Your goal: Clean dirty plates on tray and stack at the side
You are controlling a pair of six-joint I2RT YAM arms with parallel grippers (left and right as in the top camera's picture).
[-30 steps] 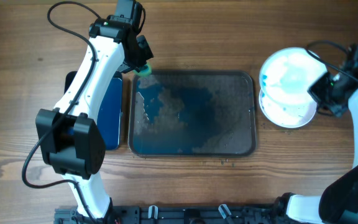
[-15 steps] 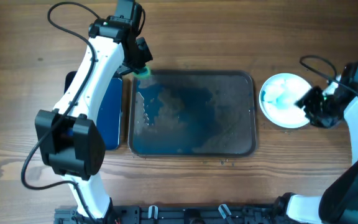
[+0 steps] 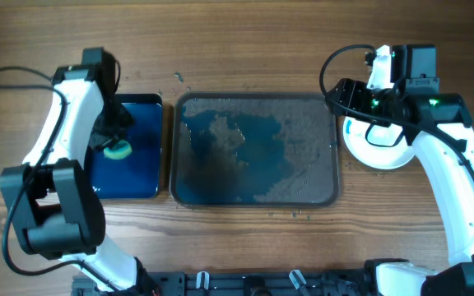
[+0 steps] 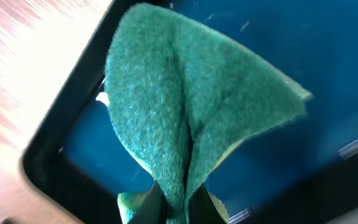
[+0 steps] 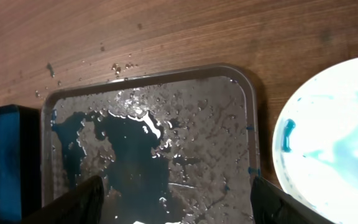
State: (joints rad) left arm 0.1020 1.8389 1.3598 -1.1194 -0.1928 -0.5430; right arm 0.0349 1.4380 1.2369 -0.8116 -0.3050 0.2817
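The dark grey tray (image 3: 303, 185) lies mid-table, wet with blue-stained water and holding no plate; the right wrist view shows it too (image 5: 222, 143). The dirty plates (image 3: 381, 152) sit stacked on the wood just right of it, white with teal smears on the top one (image 5: 334, 149). My right gripper (image 3: 340, 97) hangs open and empty over the tray's far right corner, fingers wide apart (image 5: 176, 205). My left gripper (image 3: 113, 141) is shut on the green sponge (image 4: 191, 106), held over the blue tray (image 3: 142, 156).
The glossy blue tray (image 4: 328, 81) lies left of the grey tray with a narrow strip of wood between them. Water drops (image 5: 120, 67) dot the wood behind the grey tray. The right arm crosses above the plate stack.
My right gripper opened, let the raised plate down onto the stack and moved left and back toward the tray corner. My left arm carried the sponge from the tray's far left corner to the blue tray.
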